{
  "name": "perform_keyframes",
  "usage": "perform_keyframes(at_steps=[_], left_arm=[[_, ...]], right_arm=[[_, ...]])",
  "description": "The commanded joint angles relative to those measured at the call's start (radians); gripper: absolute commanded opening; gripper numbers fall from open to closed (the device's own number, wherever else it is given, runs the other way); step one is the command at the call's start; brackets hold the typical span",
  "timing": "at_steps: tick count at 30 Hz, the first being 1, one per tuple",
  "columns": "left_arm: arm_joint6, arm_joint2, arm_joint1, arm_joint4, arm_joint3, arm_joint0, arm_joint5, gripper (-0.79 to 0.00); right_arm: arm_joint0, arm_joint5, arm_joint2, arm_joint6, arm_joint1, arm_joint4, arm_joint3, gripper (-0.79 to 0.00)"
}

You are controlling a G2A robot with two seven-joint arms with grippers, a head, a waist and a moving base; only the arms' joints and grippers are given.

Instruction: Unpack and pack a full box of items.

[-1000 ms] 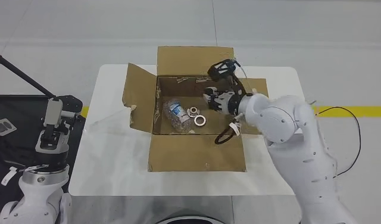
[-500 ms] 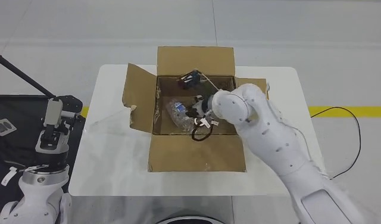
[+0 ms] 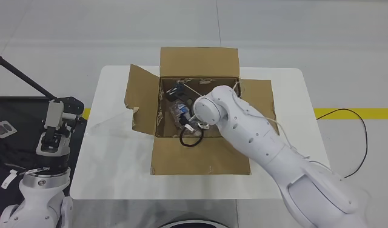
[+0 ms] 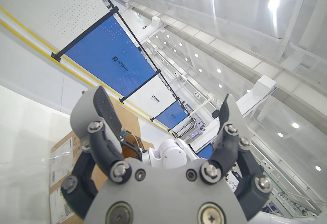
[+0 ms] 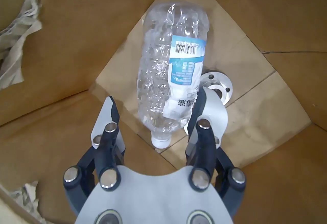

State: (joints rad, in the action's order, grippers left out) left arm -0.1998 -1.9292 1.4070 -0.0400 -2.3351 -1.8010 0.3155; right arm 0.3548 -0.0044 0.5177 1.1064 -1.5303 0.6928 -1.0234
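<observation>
Lower left of the top view: the left arm is sitting off the table (image 3: pixel 109 161), well apart from the box. In its wrist view the left gripper (image 4: pixel 163 97) is pointing up toward the ceiling lights, with its fingers (image 4: pixel 102 105) spread wide.

Centre of the top view: the cardboard box (image 3: pixel 200 61) is standing open on the white table, flaps folded outward. Torn paper strips (image 5: pixel 18 25) are hanging off a flap edge (upper left of the right wrist view).

Inside the box, left part of its floor: a crumpled clear plastic bottle (image 5: pixel 171 69) with a blue-and-white label is lying on its side, white cap end nearest the wrist camera. The right gripper (image 5: pixel 155 98) is reaching down into the box over it, fingers apart and straddling the cap end. They are not pinching it; whether one finger is touching the label, I cannot tell.

Just right of the bottle in the right wrist view, a metal flange (image 5: pixel 219 87) is lying flat on the box floor, partly behind one finger. A black cable loop (image 3: pixel 189 137) is dangling off the right arm.
</observation>
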Motion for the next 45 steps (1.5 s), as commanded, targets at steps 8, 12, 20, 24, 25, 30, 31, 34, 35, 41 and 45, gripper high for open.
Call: perform_keyframes(at_steps=[8,12,20,24,25,30,31,34,35,41,45], left_arm=[[0.0,0.0,0.0,0.0,0.0,0.0,0.0,0.0],[0.0,0.0,0.0,0.0,0.0,0.0,0.0,0.0],[0.0,0.0,0.0,0.0,0.0,0.0,0.0,0.0],[0.0,0.0,0.0,0.0,0.0,0.0,0.0,0.0],[0.0,0.0,0.0,0.0,0.0,0.0,0.0,0.0],[0.0,0.0,0.0,0.0,0.0,0.0,0.0,0.0],[0.0,0.0,0.0,0.0,0.0,0.0,0.0,0.0],[0.0,0.0,0.0,0.0,0.0,0.0,0.0,0.0],[0.0,0.0,0.0,0.0,0.0,0.0,0.0,0.0],[0.0,0.0,0.0,0.0,0.0,0.0,0.0,0.0],[0.0,0.0,0.0,0.0,0.0,0.0,0.0,0.0]], right_arm=[[-0.033,0.001,-0.059,-0.03,-0.069,0.004,0.126,-0.185],[-0.043,-0.004,-0.077,-0.048,-0.096,0.012,0.167,-0.175],[-0.06,-0.009,-0.109,-0.048,-0.145,0.046,0.248,-0.188],[-0.068,-0.023,-0.113,-0.039,-0.164,0.05,0.286,-0.536],[-0.071,-0.027,-0.113,-0.037,-0.168,0.051,0.295,-0.588],[-0.082,-0.037,-0.107,-0.041,-0.184,0.058,0.334,-0.785],[-0.085,-0.038,-0.105,-0.043,-0.187,0.06,0.341,-0.785],[-0.093,-0.043,-0.093,-0.052,-0.191,0.06,0.353,-0.785],[-0.094,-0.046,-0.088,-0.054,-0.192,0.059,0.355,-0.785],[-0.102,-0.058,-0.047,-0.07,-0.183,0.056,0.351,-0.785],[-0.1,-0.065,-0.014,-0.063,-0.167,0.06,0.33,-0.785]])
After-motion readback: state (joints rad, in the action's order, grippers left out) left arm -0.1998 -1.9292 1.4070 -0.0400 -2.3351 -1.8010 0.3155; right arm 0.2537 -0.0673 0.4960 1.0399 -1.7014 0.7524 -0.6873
